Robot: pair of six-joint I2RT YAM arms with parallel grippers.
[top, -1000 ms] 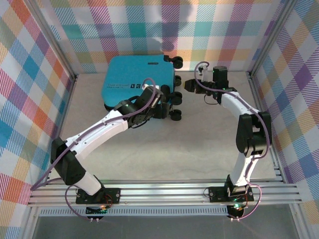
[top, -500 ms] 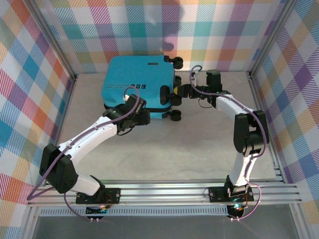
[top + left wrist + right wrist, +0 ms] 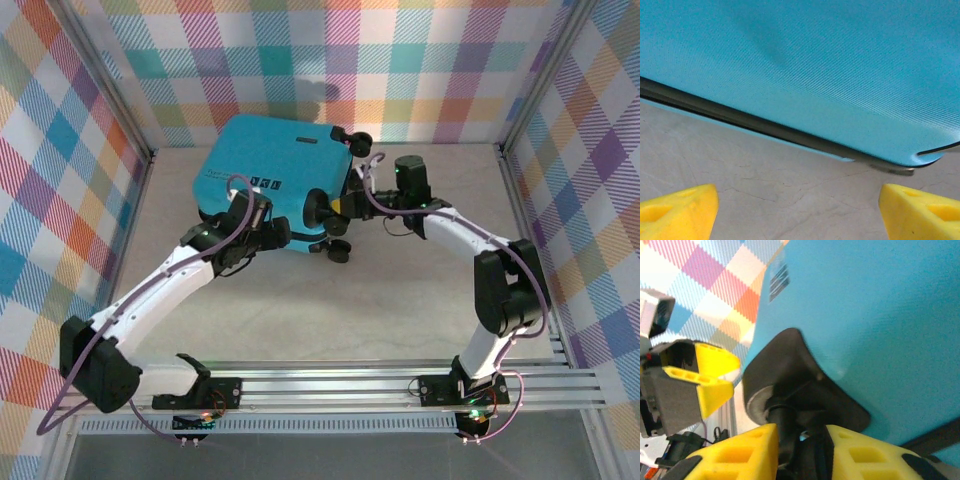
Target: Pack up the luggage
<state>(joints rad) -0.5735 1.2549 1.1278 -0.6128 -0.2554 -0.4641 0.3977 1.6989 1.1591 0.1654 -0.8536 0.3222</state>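
You see the luggage lying flat and closed on the table, at the middle of the far edge, close to the back wall. Its long axis runs roughly from left to right, turned a little, so the end with the black wheels looks toward the right edge and slightly toward the near edge. The small dark labels are on the top shell, near the long side that faces you. Because the shell is shut, what is inside is hidden from you. The left gripper stands at this near long side, high over the table. In its wrist view the two yellow fingers are spread wide, with bare table between them and the black zipper band just ahead, not touching. The right gripper is at the wheel end. In its wrist view the yellow fingers sit close on both sides of a black wheel mount and pinch it. The left gripper's fingers also appear at the left side of that view.
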